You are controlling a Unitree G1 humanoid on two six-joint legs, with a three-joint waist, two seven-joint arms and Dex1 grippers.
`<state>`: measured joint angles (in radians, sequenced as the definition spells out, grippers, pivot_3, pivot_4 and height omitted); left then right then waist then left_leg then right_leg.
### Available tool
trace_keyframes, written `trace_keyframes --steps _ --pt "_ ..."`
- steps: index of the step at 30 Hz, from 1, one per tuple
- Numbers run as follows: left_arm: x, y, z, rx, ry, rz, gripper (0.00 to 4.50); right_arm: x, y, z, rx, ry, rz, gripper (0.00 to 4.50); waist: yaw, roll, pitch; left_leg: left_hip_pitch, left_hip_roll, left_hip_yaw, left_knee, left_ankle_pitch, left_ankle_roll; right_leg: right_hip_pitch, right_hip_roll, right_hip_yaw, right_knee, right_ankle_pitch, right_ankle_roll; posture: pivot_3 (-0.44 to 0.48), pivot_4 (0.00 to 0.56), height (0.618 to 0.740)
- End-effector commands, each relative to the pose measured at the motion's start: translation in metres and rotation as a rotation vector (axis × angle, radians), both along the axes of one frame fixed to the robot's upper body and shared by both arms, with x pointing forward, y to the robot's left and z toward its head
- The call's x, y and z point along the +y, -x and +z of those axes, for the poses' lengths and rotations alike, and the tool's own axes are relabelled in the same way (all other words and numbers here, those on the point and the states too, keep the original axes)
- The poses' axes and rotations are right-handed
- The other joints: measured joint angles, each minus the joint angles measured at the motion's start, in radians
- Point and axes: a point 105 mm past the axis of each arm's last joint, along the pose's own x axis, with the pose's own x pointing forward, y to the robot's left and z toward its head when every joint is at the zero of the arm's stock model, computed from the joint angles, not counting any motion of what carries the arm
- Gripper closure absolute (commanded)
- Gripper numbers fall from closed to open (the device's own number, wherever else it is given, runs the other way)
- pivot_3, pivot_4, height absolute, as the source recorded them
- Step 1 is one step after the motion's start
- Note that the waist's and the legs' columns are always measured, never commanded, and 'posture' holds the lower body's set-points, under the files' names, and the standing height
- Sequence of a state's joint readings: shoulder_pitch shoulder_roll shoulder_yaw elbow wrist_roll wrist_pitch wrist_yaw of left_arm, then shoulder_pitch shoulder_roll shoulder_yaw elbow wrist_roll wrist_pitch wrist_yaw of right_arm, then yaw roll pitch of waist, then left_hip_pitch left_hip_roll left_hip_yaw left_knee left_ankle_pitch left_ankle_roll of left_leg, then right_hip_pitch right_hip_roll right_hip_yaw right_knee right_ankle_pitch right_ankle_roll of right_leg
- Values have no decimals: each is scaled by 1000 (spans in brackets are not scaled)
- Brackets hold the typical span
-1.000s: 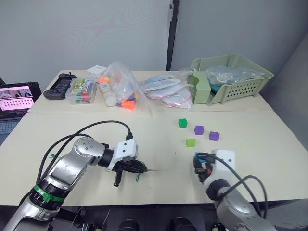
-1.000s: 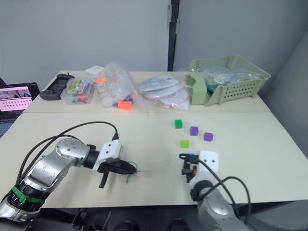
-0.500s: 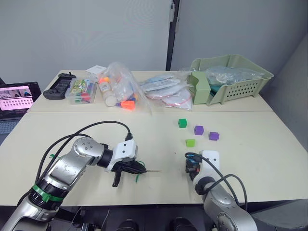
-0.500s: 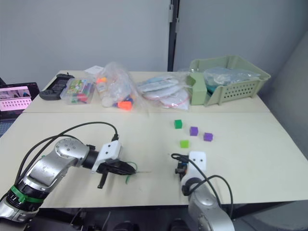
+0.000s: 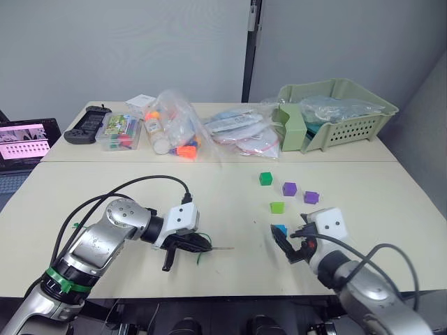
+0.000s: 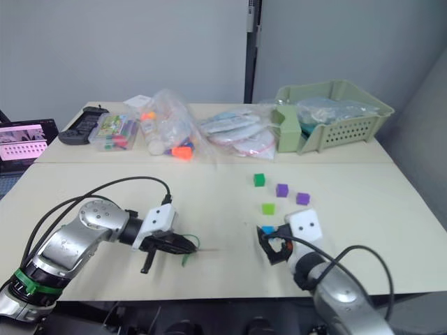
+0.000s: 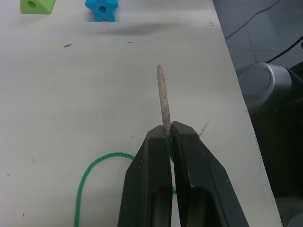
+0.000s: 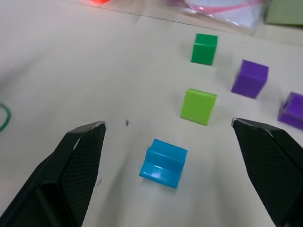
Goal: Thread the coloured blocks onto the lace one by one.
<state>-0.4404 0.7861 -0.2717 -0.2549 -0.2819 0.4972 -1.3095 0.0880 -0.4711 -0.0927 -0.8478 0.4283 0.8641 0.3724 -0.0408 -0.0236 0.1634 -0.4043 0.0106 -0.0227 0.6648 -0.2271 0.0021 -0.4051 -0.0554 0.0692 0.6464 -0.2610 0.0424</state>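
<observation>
The lace is being gripped at its pale tip by the clenched left claw; a blue block is being straddled on the bench by the released right claw, at its 12 o'clock; picking is in hand; closing on it is called for next.

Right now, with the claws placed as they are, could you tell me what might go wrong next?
1. The right claw is open wide around the blue block; closing off-centre could knock it toward the light green block nearby.
2. The left claw pinches only the base of the lace tip, so pressing a block on could tilt it.
</observation>
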Motion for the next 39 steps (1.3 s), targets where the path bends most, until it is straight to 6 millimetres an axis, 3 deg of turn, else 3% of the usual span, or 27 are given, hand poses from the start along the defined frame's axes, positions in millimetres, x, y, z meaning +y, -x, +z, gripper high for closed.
trace_keyframes --steps 1,9,15,24,34,39 --pt "-3 1 10 -34 16 -29 4500 3 10 14 33 19 395 8 -1 -1 1 0 0 1 0 0 0 1 0 0 0 0 0 0 150 740" --pt "-7 2 11 -47 21 -39 4500 -29 -32 -13 117 263 646 8 1 -3 2 0 -1 3 0 0 0 1 2 -1 -1 0 0 0 150 740" --pt "-13 9 12 -46 38 -30 4500 -38 -52 -37 130 334 683 8 4 -3 2 -1 -2 2 0 0 0 0 -1 0 0 0 0 0 150 740" --pt "-13 12 15 -45 37 -8 4500 -37 -64 -43 118 317 706 8 5 -3 2 0 -1 0 0 0 0 0 -1 0 1 0 -1 0 150 740" --pt "-15 12 18 -49 28 -3 4500 -30 -70 -43 89 296 689 3146 5 -3 2 0 -2 -1 0 0 0 0 -1 0 1 0 -1 0 150 740" --pt "-15 -1 16 -85 -28 56 4500 -7 -59 -25 60 284 733 3147 6 -3 2 0 -1 -2 0 0 0 0 -1 0 2 0 -1 0 150 740"
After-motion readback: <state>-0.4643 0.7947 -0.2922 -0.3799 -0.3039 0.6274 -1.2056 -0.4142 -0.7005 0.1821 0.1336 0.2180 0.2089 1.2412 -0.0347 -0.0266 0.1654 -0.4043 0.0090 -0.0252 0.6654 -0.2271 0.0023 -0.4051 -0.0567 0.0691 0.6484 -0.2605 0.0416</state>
